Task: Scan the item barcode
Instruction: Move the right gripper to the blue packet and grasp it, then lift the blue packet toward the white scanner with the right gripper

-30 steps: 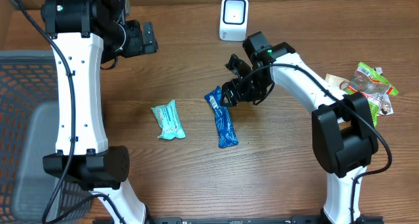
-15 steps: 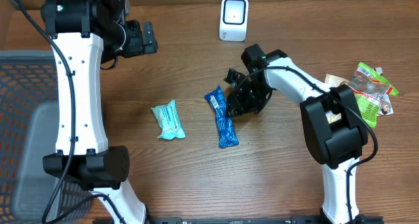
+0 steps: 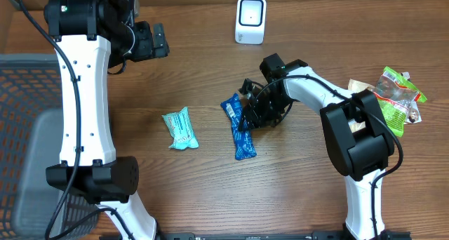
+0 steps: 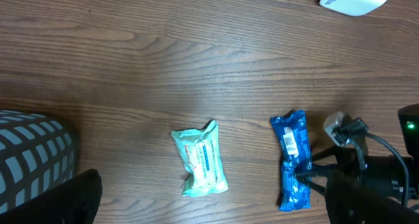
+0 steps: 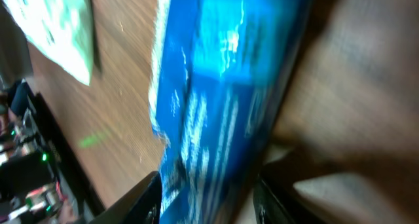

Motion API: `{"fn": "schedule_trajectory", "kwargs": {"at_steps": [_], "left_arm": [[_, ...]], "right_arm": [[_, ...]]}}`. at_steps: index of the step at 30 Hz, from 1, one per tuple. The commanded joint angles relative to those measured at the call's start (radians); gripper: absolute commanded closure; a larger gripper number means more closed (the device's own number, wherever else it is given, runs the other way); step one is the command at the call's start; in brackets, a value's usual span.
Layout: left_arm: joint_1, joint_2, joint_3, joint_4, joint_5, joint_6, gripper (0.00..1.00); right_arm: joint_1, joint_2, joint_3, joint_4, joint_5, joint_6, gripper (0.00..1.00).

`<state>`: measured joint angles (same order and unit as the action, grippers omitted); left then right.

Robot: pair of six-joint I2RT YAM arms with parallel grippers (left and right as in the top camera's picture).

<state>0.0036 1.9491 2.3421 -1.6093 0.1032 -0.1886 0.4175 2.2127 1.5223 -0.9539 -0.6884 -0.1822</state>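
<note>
Blue snack packet [image 3: 240, 131] is between the right gripper's [image 3: 246, 116] closing fingers [image 5: 148, 199], not yet gripped: one dark finger is on either side of the wrapper (the wrist view is blurred, so no print is readable). The gripper is at the packet's upper half, and the packet lies lengthwise on the wooden table [image 3: 302, 191], about mid-table. Further out, a teal wipes-style packet [image 3: 180, 129] rests to its left, apart from it. The white barcode scanner [image 3: 250, 20] stands at the far edge, well apart from the packet. A pile of snack bags [image 3: 396, 92] sits at the right edge. Over at the far left corner the left gripper [image 3: 149, 41] hangs with its fingers spread, nothing between them.
</note>
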Motion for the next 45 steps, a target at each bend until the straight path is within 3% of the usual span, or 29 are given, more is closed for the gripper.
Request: {"fn": "schedule_trajectory", "kwargs": {"at_steps": [1, 5, 10, 13, 25, 37, 45], "left_arm": [[-0.004, 0.001, 0.016, -0.002, -0.003, -0.014, 0.00], [-0.004, 0.001, 0.016, -0.002, -0.003, -0.014, 0.00], [-0.004, 0.001, 0.016, -0.002, -0.003, -0.014, 0.00], [-0.004, 0.001, 0.016, -0.002, -0.003, -0.014, 0.00], [-0.004, 0.001, 0.016, -0.002, -0.003, -0.014, 0.00], [-0.004, 0.001, 0.016, -0.002, -0.003, -0.014, 0.00], [-0.004, 0.001, 0.016, -0.002, -0.003, -0.014, 0.00]], "right_arm": [[-0.021, 0.021, -0.023, 0.055, 0.084, 0.018, 0.53], [-0.023, 0.021, -0.023, 0.093, 0.093, 0.021, 0.57], [-0.028, 0.021, -0.023, 0.091, 0.103, 0.021, 0.90], [-0.043, 0.020, -0.012, 0.079, 0.102, 0.027, 0.96], [-0.116, -0.138, 0.279, -0.161, -0.013, 0.015, 0.96], [-0.116, -0.496, 0.293, -0.145, -0.077, -0.133, 0.96], [-0.116, -0.585, 0.293, -0.152, -0.113, -0.133, 0.96]]}}
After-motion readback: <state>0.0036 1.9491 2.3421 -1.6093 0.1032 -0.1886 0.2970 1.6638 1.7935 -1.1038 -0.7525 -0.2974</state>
